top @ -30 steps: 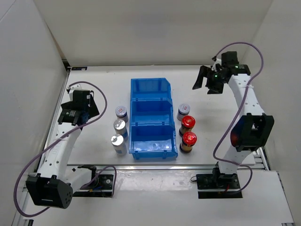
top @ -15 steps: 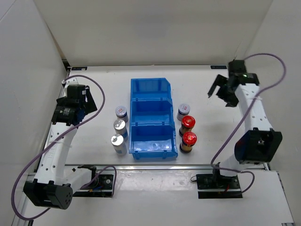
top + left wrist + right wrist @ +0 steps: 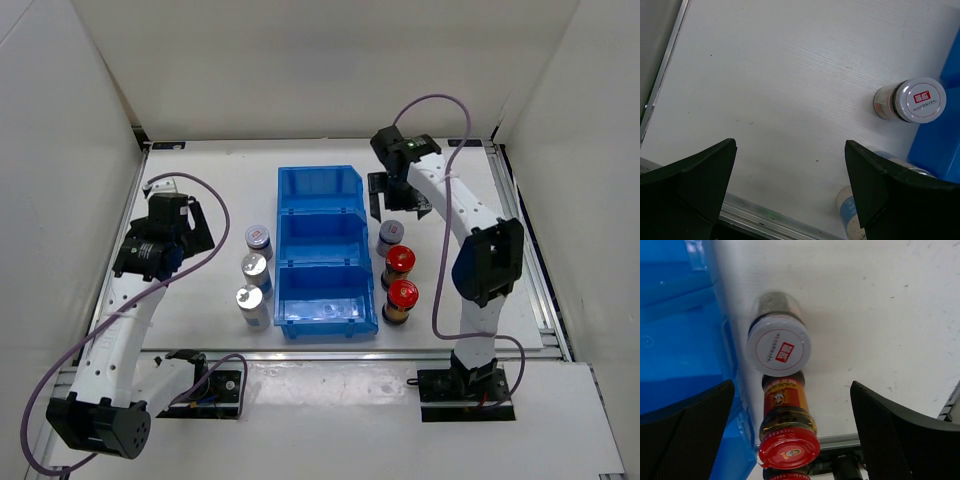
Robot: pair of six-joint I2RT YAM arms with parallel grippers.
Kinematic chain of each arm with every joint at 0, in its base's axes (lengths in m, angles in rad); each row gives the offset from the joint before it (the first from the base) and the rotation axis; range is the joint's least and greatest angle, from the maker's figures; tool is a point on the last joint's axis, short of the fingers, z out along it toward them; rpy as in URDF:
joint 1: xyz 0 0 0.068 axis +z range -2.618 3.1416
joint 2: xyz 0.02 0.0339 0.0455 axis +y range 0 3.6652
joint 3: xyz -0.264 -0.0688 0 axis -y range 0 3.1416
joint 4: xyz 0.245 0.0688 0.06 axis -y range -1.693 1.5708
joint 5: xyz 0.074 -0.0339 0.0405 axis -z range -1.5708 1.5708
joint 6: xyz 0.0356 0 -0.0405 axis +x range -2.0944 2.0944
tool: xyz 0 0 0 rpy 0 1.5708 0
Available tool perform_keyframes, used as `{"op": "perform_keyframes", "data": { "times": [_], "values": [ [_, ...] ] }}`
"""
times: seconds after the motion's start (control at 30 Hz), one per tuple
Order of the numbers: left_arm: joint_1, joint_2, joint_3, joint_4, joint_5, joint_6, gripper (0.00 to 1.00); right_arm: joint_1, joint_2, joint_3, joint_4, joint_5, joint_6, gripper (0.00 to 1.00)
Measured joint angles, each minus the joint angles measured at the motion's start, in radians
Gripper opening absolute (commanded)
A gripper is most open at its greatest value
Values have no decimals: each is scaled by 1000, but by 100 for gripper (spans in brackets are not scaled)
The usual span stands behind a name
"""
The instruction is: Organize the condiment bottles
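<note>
While the white tabletop (image 3: 200, 180) is carrying everything, the blue bin (image 3: 318, 182) is lying at its middle, its three compartments running from near to far. The right claw (image 3: 397, 205) is hanging just off the bin's right wall, about where the far compartment meets the middle one. Its fingers (image 3: 687, 435) are spread wide and pinching nothing. The left claw (image 3: 790, 145) is hanging well to the left of the bin over bare tabletop, likewise spread and holding nothing.

All six bottles are standing upright outside the bin, three along each long wall. Along the left wall, the near silver-capped bottle (image 3: 249, 300) is standing by the near compartment, with the far silver-capped bottle (image 3: 254, 268) just behind it. Along the right wall, the near red-capped bottle (image 3: 402, 297) and the far red-capped bottle (image 3: 399, 262) are standing one behind the other.

The right grey-lidded bottle (image 3: 779, 352) is standing just beyond them, close to the bin. In the right wrist view its lid is showing between the right claw's spread fingers, untouched by either. The left grey-lidded bottle (image 3: 917, 100) is standing by the bin's left wall. It is lying outside the left claw's gap, off on the bin side.
</note>
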Motion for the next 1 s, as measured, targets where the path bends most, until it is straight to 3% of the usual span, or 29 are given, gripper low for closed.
{"op": "perform_keyframes", "data": {
  "times": [0.6,0.73,0.93,1.0],
  "values": [
    [0,-15,-36,5,-6,1,100,15,89,-140,73,-166,0,99],
    [0,-13,-36,6,-5,4,100,-9,106,-137,88,-165,-1,86],
    [0,1,-38,10,-5,13,100,-38,194,-57,66,-162,-8,57],
    [0,5,-42,18,-5,17,100,-39,204,-38,61,-151,-10,42]
  ]
}}
